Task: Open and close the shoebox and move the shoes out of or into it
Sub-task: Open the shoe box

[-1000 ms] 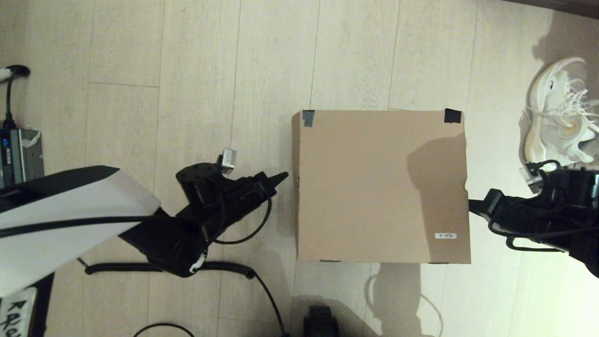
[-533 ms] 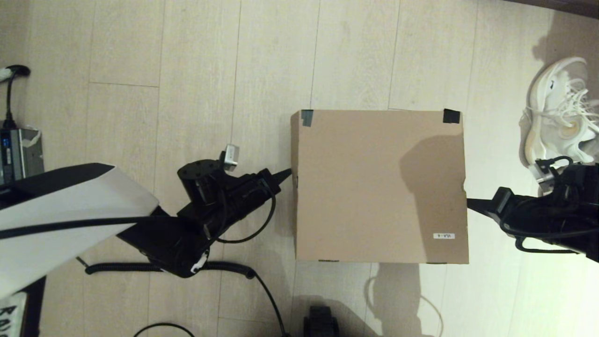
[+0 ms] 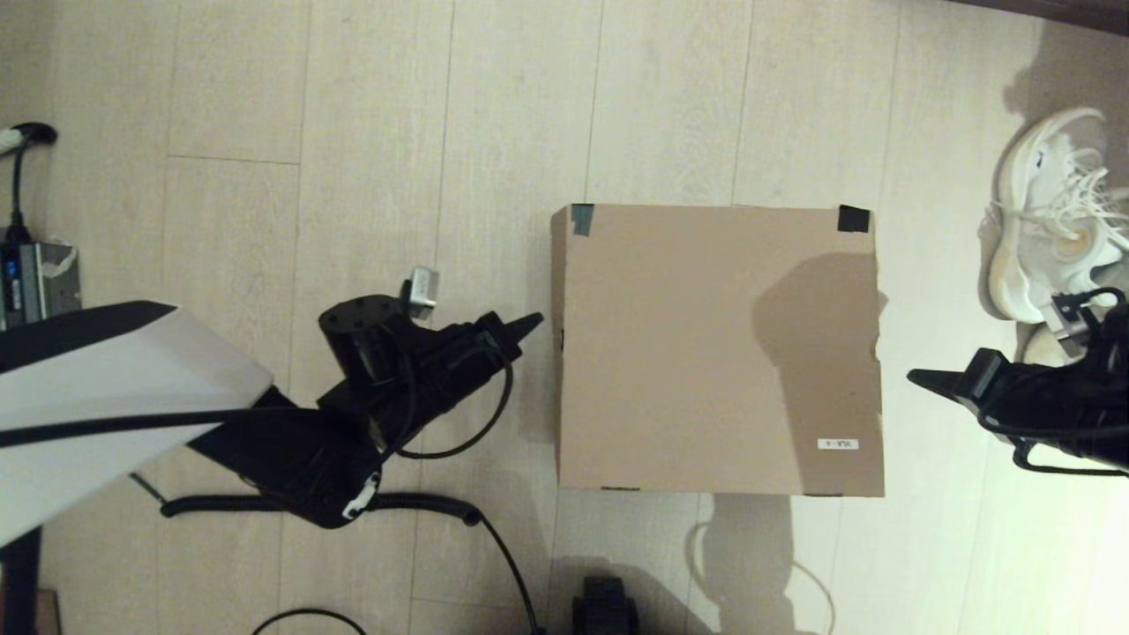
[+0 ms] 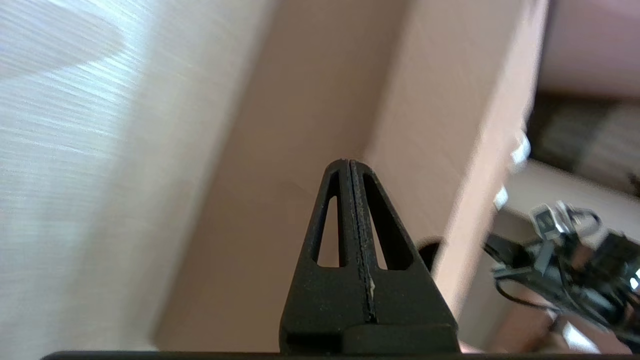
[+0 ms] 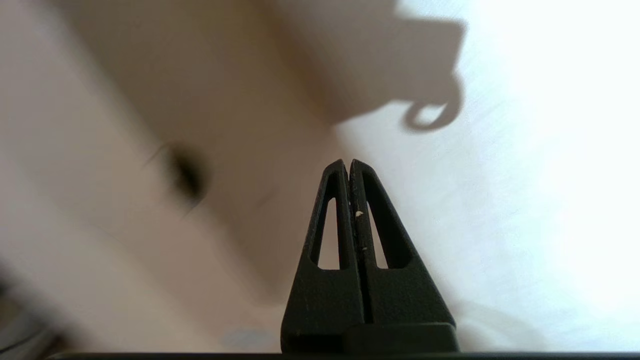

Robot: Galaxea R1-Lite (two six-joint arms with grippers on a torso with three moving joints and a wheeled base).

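A lived-in indoor room, likely a home or test space: pale wood-plank floor [image 3: 379, 132], loose black cables [image 3: 494, 538] behind the left gripper [image 3: 532, 321], a small electronic unit [image 3: 31, 287] far beyond that.

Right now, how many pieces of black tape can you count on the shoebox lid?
2. One black tape piece sits at the far left corner of the shoebox lid, the other at the far right corner. Dark marks along the near edge could be more tape, hard to tell.
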